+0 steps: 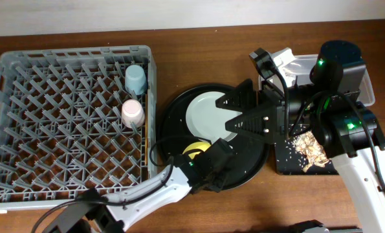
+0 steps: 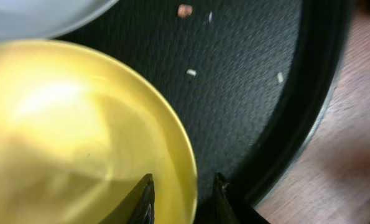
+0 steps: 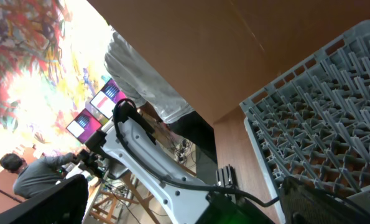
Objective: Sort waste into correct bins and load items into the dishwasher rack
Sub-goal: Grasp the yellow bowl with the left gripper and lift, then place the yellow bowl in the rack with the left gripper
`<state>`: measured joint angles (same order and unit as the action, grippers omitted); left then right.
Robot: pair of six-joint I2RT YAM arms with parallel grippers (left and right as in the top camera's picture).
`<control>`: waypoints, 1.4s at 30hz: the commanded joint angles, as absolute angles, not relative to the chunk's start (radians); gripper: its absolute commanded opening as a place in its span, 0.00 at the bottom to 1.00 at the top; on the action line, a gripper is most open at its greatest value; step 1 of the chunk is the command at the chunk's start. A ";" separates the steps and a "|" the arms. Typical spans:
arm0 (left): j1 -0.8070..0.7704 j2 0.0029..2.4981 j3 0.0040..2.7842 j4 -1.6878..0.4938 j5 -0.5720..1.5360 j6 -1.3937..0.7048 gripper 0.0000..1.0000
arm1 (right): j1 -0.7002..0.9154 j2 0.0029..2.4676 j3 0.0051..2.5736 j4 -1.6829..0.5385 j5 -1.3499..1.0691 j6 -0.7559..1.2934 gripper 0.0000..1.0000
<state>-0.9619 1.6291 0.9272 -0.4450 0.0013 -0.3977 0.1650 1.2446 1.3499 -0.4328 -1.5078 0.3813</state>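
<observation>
The grey dishwasher rack (image 1: 63, 116) holds the light-blue cup (image 1: 134, 79) and the pink cup (image 1: 132, 112), with the chopsticks (image 1: 143, 150) along its right side. The rack also shows in the right wrist view (image 3: 321, 118). On the round black tray (image 1: 244, 169) lie the pale plate (image 1: 204, 115) and the yellow bowl (image 1: 192, 149). My left gripper (image 1: 204, 155) is closing over the bowl's rim (image 2: 181, 149), one finger (image 2: 183, 199) inside and one outside. My right gripper (image 1: 223, 113) is open and empty above the plate. Food scraps (image 1: 312, 150) lie in the black rectangular tray (image 1: 289, 165).
The clear tub (image 1: 368, 87) stands at the back right behind my right arm, with something white (image 1: 288, 58) in it. A few crumbs (image 2: 185, 10) lie on the round tray. The gold wrapper is not in view.
</observation>
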 commanded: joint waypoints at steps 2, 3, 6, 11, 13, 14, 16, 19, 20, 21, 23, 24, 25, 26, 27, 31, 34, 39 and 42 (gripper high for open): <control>-0.962 1.673 0.912 -0.445 -0.015 -0.400 0.25 | 0.163 1.243 1.348 -0.430 -1.504 0.375 0.99; -0.962 1.673 0.912 -0.444 -0.016 -0.400 0.15 | 0.163 1.243 1.348 -0.430 -1.504 0.375 0.99; -0.958 1.669 0.936 -0.447 -0.016 -0.400 0.01 | 0.163 1.243 1.348 -0.430 -1.504 0.375 0.99; -0.845 1.423 1.217 -0.731 0.067 -0.368 0.00 | 0.163 1.243 1.348 -0.430 -1.504 0.375 0.99; -0.671 1.272 1.285 -0.820 0.214 -0.339 0.00 | 0.163 1.243 1.348 -0.430 -1.504 0.375 0.99; -0.620 1.242 1.285 -0.834 0.259 -0.336 0.00 | 0.163 1.243 1.348 -0.430 -1.504 0.375 0.99; -0.353 1.180 1.285 -0.900 0.543 -0.237 0.00 | 0.163 1.243 1.348 -0.430 -1.504 0.375 0.99; -0.009 1.293 1.278 -1.044 1.091 0.028 0.00 | 0.163 1.243 1.348 -0.430 -1.504 0.375 0.99; 0.043 1.344 1.278 -1.106 1.190 0.107 0.00 | 0.163 1.243 1.348 -0.430 -1.504 0.375 0.99; 0.085 1.406 1.278 -1.182 1.278 0.210 0.00 | 0.163 1.243 1.348 -0.430 -1.504 0.375 0.99; 0.133 1.515 1.278 -1.322 1.298 0.370 0.00 | 0.163 1.243 1.348 -0.430 -1.504 0.375 0.99; 0.157 1.570 1.278 -1.399 1.297 0.468 0.00 | 0.163 1.243 1.348 -0.430 -1.504 0.375 0.99; 0.171 1.586 1.278 -1.426 1.292 0.505 0.00 | 0.163 1.243 1.348 -0.430 -1.504 0.375 0.99; 0.210 1.605 1.253 -1.448 1.275 0.541 0.00 | 0.163 1.243 1.348 -0.430 -1.504 0.375 0.99; 0.225 1.605 1.221 -1.449 1.263 0.552 0.00 | 0.163 1.243 1.348 -0.430 -1.504 0.375 0.99; 0.287 1.605 1.044 -1.365 1.262 0.574 0.00 | 0.163 1.243 1.348 -0.430 -1.504 0.375 0.99; 0.363 1.605 0.998 -1.345 1.261 0.574 0.00 | 0.163 1.243 1.348 -0.430 -1.504 0.375 0.99; 0.441 1.605 0.988 -1.333 1.384 0.573 0.00 | 0.163 1.243 1.348 -0.430 -1.504 0.375 0.98; 0.455 1.604 0.988 -1.401 1.574 0.544 0.00 | 0.163 1.243 1.348 -0.430 -1.504 0.375 0.99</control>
<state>0.4454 1.6009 0.9924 -1.3567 1.4303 0.5571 0.1638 1.2457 1.3499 -0.4328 -1.5082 0.3820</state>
